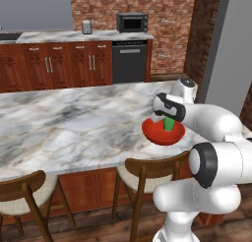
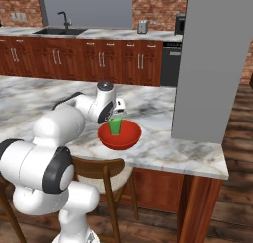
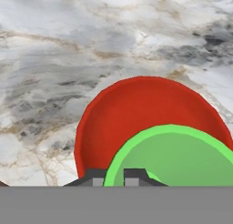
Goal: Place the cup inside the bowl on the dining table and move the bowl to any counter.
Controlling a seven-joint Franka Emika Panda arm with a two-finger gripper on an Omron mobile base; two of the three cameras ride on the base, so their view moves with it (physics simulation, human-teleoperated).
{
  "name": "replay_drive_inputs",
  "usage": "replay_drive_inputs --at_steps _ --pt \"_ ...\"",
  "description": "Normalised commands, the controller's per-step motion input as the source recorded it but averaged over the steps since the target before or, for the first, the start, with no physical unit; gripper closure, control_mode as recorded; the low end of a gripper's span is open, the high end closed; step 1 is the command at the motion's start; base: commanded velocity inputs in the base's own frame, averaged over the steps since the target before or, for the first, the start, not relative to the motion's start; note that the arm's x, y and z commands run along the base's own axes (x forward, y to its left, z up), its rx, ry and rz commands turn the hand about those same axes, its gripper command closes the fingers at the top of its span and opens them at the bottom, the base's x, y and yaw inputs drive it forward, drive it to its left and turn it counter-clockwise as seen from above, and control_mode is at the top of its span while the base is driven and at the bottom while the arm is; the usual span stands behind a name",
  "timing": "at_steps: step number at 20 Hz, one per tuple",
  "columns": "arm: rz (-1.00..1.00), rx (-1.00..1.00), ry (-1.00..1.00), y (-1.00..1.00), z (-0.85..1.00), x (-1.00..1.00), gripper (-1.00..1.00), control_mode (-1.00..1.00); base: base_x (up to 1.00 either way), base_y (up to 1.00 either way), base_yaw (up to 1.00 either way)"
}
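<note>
The red bowl point(image 1: 156, 133) point(image 2: 126, 137) point(image 3: 132, 109) rests on the dining table point(image 1: 74, 123) point(image 2: 163, 148), close to its front edge and right end. The green cup point(image 1: 169, 124) point(image 2: 115, 126) point(image 3: 177, 155) hangs upright just above the bowl's floor. My gripper point(image 1: 167, 119) point(image 2: 117, 117) point(image 3: 116, 175) reaches down from above and is shut on the cup's rim; in the hand view the green rim passes between the two dark fingertips point(image 3: 134, 175).
A wooden stool point(image 1: 147, 172) point(image 2: 101, 175) stands under the table edge just below the bowl, another point(image 1: 24, 196) further left. A grey pillar point(image 2: 212, 64) rises right of the bowl. The counter point(image 1: 74, 37) point(image 2: 99, 34) with a microwave point(image 1: 132, 22), toaster point(image 1: 86, 27) and sink point(image 2: 62, 30) runs along the far brick wall.
</note>
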Motion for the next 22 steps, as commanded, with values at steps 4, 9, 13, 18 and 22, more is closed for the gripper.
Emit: replay_drive_inputs --at_steps 4,9,13,18,22 --pt "0.04 0.00 0.00 0.00 -0.03 0.00 1.00 -1.00 0.00 0.00 0.00" --pt "0.03 0.00 0.00 0.00 -0.07 -0.03 1.00 -1.00 0.00 0.00 0.00" --pt "0.02 0.00 0.00 -0.01 -0.09 -0.15 1.00 -1.00 0.00 0.00 0.00" --pt "0.01 0.00 0.00 -0.04 -0.11 -0.18 1.00 -1.00 0.00 0.00 0.00" --pt "0.01 0.00 0.00 -0.01 -0.12 -0.11 1.00 -1.00 0.00 0.00 0.00"
